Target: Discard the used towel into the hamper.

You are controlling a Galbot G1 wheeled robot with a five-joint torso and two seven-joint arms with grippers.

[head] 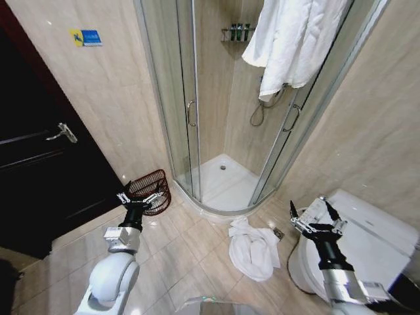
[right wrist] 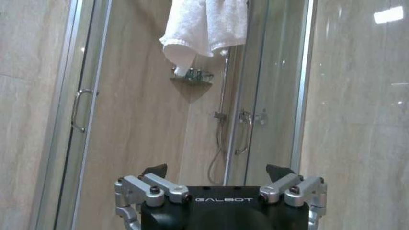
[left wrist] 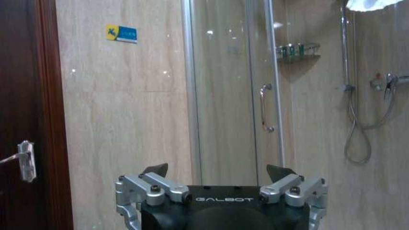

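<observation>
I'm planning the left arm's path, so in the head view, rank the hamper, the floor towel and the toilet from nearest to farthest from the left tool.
From the left tool:
1. Hamper, right behind it by the wall.
2. Floor towel, mid-floor toward the robot's right.
3. Toilet, far right, by the right tool.

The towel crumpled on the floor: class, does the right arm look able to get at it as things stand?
Probably yes. The towel lies on bare tiles beside the toilet, nothing over it. The right pincer, open, hangs over the toilet, up and to the right of the towel, so moving left and down should reach it.
</observation>
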